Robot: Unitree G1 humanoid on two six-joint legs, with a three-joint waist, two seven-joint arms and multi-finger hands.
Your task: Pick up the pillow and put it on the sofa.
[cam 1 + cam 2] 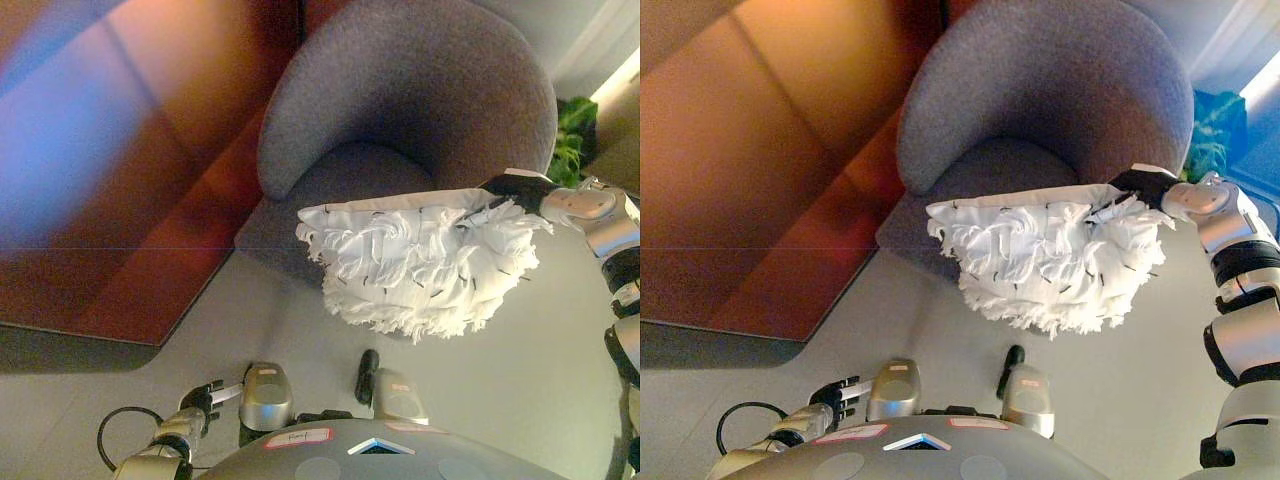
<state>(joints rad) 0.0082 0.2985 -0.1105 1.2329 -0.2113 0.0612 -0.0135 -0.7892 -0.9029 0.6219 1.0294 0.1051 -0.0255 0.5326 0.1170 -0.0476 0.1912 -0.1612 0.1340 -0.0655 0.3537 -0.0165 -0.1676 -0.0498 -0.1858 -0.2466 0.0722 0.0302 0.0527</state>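
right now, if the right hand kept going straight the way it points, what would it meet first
The right hand points left, gripping the white pillow by its edge. Past the pillow, the grey sofa seat looks first in line, though depth is unclear.

White pillow [420,262], shaggy, flecked with small dark strands; plain smooth white panel along top edge. Grey sofa [420,90], uniform, unpatterned. Reddish-brown surface [150,220], plain, darker at border. Pale grey floor [540,360]. Green plant [572,135] at far right. Dark right hand [520,190] and left hand [837,393].
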